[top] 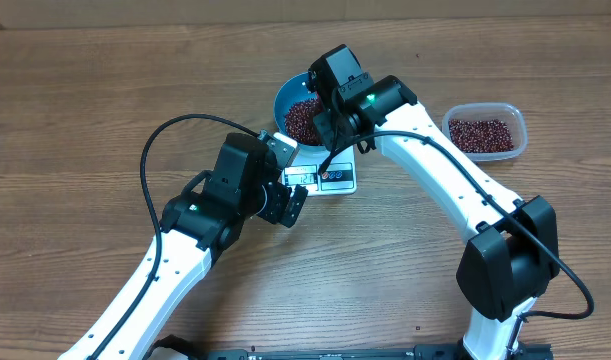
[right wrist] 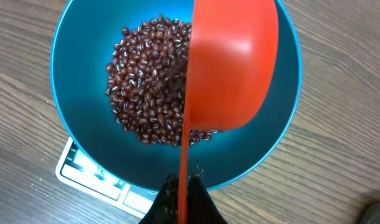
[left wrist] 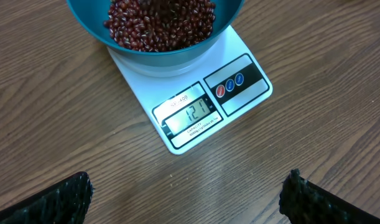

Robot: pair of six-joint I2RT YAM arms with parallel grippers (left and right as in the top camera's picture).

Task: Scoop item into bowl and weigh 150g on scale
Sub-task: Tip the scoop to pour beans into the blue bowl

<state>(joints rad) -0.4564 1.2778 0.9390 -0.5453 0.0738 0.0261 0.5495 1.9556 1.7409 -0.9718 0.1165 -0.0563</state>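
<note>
The blue bowl (top: 288, 97) stands on the white scale (top: 330, 180) and holds a heap of dark red-brown beans (top: 301, 121). In the right wrist view my right gripper (right wrist: 185, 194) is shut on the thin handle of an orange-red scoop (right wrist: 233, 68). The scoop is tipped on its side over the bowl (right wrist: 84, 134) and its beans (right wrist: 146, 87). My left gripper (left wrist: 186, 205) hangs open in front of the scale (left wrist: 242, 93) with nothing between its fingers. The display reads 121. From overhead the scoop is hidden under the right gripper (top: 323, 125).
A clear rectangular plastic container (top: 518, 128) with more beans sits on the wooden table to the right of the right arm. A black cable (top: 150, 165) loops off the left arm. The left gripper (top: 293, 185) sits close to the scale's left front corner.
</note>
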